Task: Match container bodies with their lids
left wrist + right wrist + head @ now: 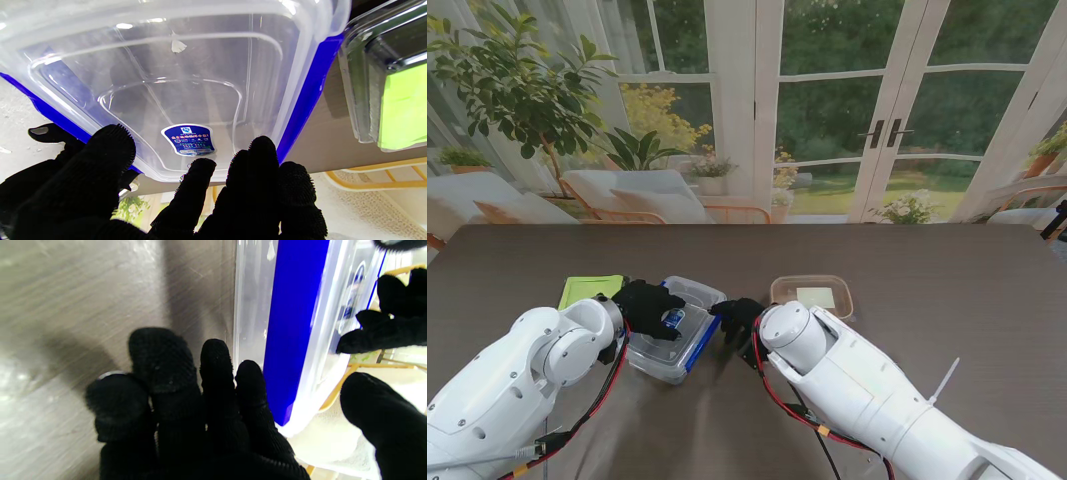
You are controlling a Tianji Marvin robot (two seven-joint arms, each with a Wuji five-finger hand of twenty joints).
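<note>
A clear container with blue side clips stands at the table's middle, its clear lid with a blue sticker on top of it. My left hand lies over the lid, fingers spread on its surface and holding nothing. My right hand is at the container's right side. Its fingers are next to the blue clip, the thumb is apart on the other side, and nothing is gripped.
A flat container with a green lid lies just left of the clear one, also showing as the green lid in the left wrist view. A shallow clear tray holding a pale card sits to the right, farther from me.
</note>
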